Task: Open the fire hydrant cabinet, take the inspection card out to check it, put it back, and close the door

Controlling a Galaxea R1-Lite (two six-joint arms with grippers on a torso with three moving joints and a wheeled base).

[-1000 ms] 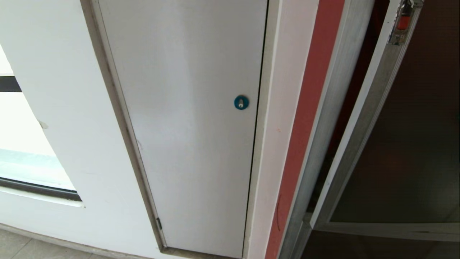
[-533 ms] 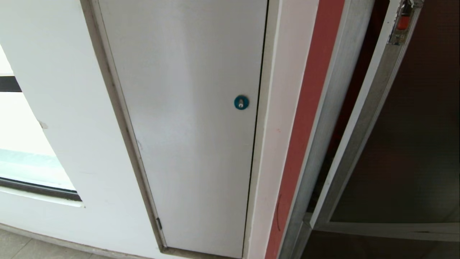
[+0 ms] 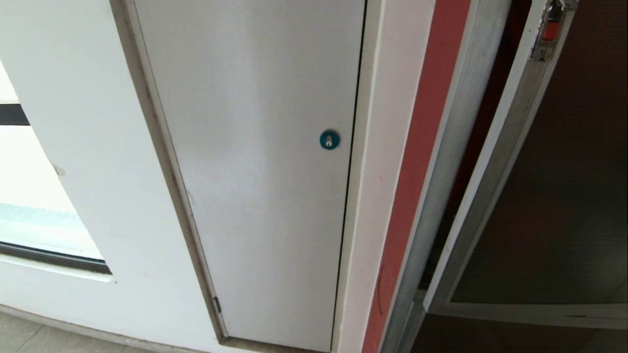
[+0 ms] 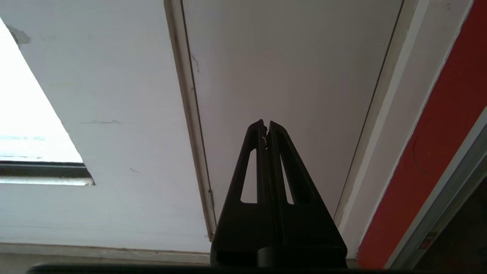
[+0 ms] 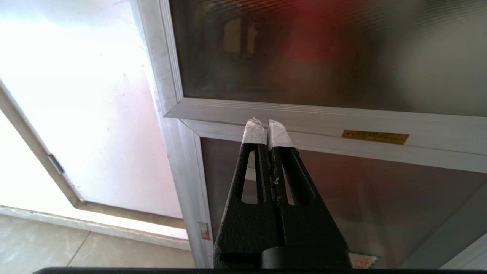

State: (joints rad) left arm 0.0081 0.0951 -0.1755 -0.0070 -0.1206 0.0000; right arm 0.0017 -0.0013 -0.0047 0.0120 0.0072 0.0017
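The fire hydrant cabinet's brushed silver frame (image 3: 456, 147) runs down the right of the head view. The door (image 3: 554, 196), dark tinted glass in a silver frame, stands beside it with a dark gap between them. Its latch with the orange-red button (image 3: 550, 27) is at the top right. My right gripper (image 5: 267, 123) is shut, and its tape-wrapped tips point at the door's bottom rail (image 5: 323, 114). My left gripper (image 4: 266, 123) is shut and empty, facing the grey-white panel (image 4: 285, 68). Neither arm shows in the head view. The inspection card is hidden.
The grey-white panel (image 3: 255, 171) with a round blue lock (image 3: 329, 139) fills the middle of the head view. A red wall strip (image 3: 417, 162) separates it from the cabinet. A window (image 3: 29, 211) lies at the left. Below the door is a smaller glass door (image 5: 380, 198).
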